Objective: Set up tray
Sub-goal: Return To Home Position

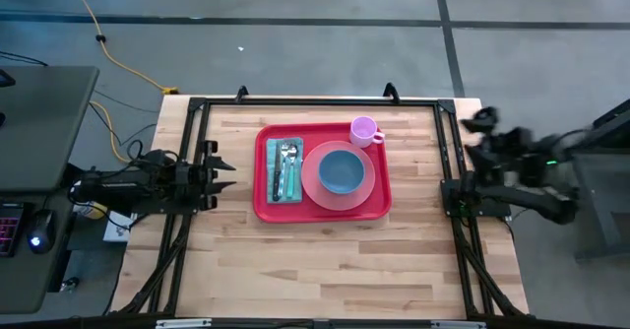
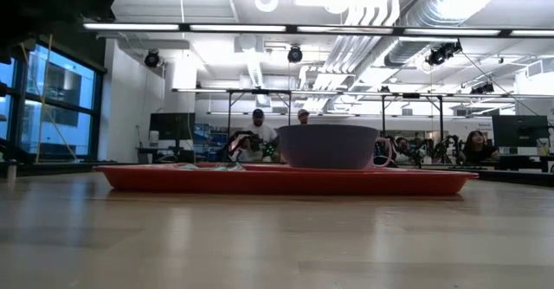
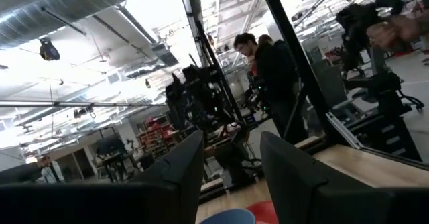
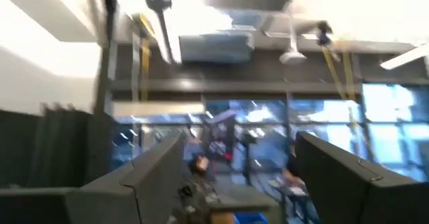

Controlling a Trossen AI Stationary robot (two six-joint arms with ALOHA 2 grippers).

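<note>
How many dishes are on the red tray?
3: a pink plate, a blue bowl sitting on it, and a pink cup at the tray's top-right corner in the high view.

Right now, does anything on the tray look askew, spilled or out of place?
Nothing stands out. The tray lies square on the table; cutlery straight on the blue towel, blue bowl centred on the pink plate, pink cup upright at a tray corner. Left gripper waits at the table's side; right gripper is moving, raised.
</note>
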